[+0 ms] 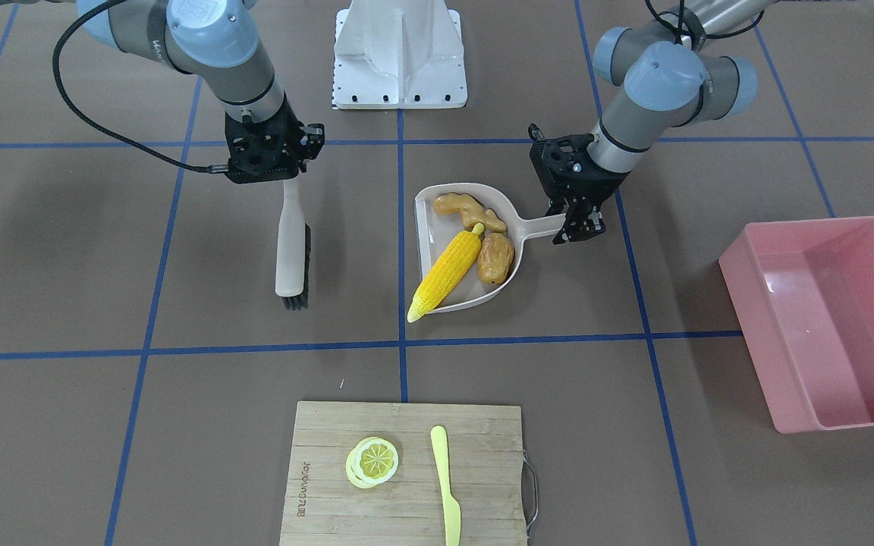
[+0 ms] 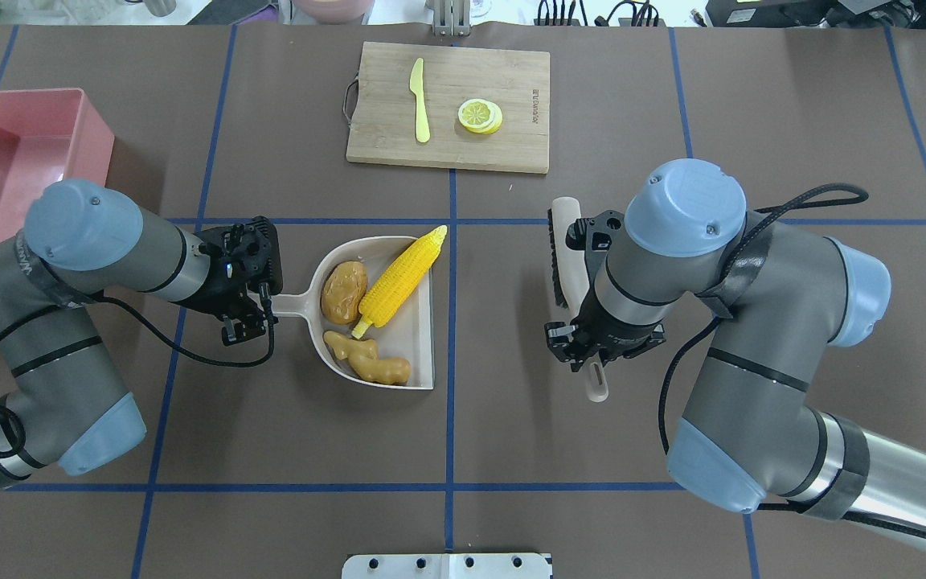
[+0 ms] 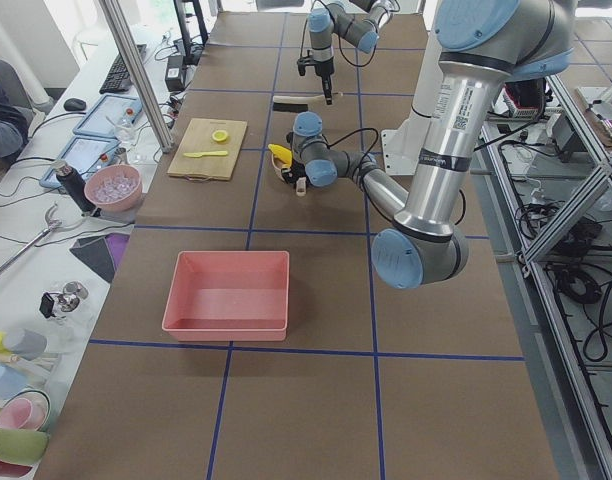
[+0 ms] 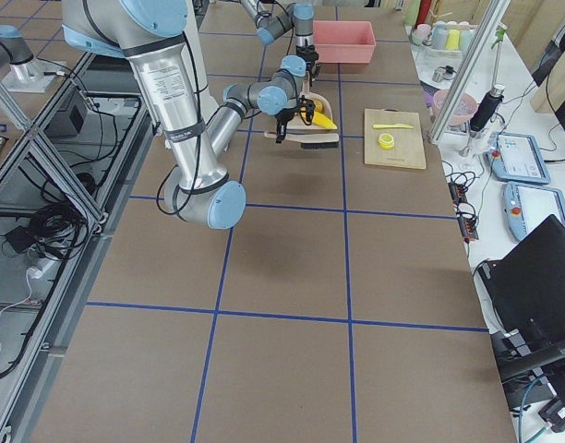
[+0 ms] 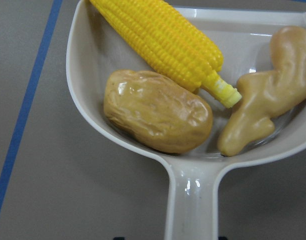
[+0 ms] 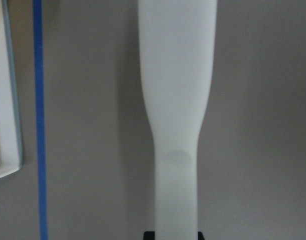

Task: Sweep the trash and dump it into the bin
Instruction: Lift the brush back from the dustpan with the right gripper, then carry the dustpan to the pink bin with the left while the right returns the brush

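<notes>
The corn cob [image 1: 448, 271], the potato [image 1: 496, 258] and the ginger root [image 1: 470, 211] all lie inside the beige dustpan [image 1: 425, 227] at the centre of the front-facing view. The corn's pointed tip pokes out past the pan's straight open lip. The left wrist view alone shows them close up: the potato sits nearest the root of the handle, and the corn's pale stalk end is tucked between potato and ginger. At its bottom edge the handle runs down between two dark finger ends. The left gripper [image 1: 577, 224] is just right of the pan in the front view, closing around the end of that handle, so the trash lies just beyond its fingers. The bin [image 1: 748, 334] sits well apart at the right edge of the front view and is partly cut off there; the overhead view crops it at its upper left. The right gripper [image 1: 278, 171], left of centre in the front view, grips the handle of a brush [image 1: 293, 254]. In the overhead view the arm largely covers this gripper. Whether the bristles touch the table cannot be told. A cutting board [image 1: 407, 470] at bottom centre carries lemon slices [image 1: 372, 461] and a knife [image 1: 444, 485].
</notes>
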Controlling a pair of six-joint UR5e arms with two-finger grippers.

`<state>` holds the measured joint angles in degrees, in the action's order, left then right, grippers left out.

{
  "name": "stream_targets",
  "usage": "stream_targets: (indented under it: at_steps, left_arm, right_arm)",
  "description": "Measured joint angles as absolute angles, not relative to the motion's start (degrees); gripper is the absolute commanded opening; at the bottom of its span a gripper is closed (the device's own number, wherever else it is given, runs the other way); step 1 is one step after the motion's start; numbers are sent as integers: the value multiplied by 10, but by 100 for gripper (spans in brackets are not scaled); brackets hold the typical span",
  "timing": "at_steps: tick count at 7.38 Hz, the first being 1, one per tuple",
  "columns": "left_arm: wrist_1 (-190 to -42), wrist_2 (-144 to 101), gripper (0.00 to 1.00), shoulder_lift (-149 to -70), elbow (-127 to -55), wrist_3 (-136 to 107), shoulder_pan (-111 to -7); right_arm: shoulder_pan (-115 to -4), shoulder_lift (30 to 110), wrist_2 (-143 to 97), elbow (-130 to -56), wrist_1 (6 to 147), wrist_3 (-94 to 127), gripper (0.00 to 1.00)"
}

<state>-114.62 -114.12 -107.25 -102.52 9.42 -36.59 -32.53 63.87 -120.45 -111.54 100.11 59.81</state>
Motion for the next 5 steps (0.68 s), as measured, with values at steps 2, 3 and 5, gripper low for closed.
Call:
stream_targets:
  at_steps: [2, 3, 5]
  left_arm:
    - [-1145, -1147, 34, -1072, -1026, 85, -367]
    - [-1145, -1151, 34, -1072, -1027, 84, -369]
    - [-1145, -1165, 34, -1072, -1030, 84, -381]
  right_arm:
    - [-349, 658, -1198, -1106, 1017, 519, 0]
    - [-367, 673, -1200, -1104, 1019, 486, 0]
    - [-400, 711, -1215, -1116, 1028, 448, 0]
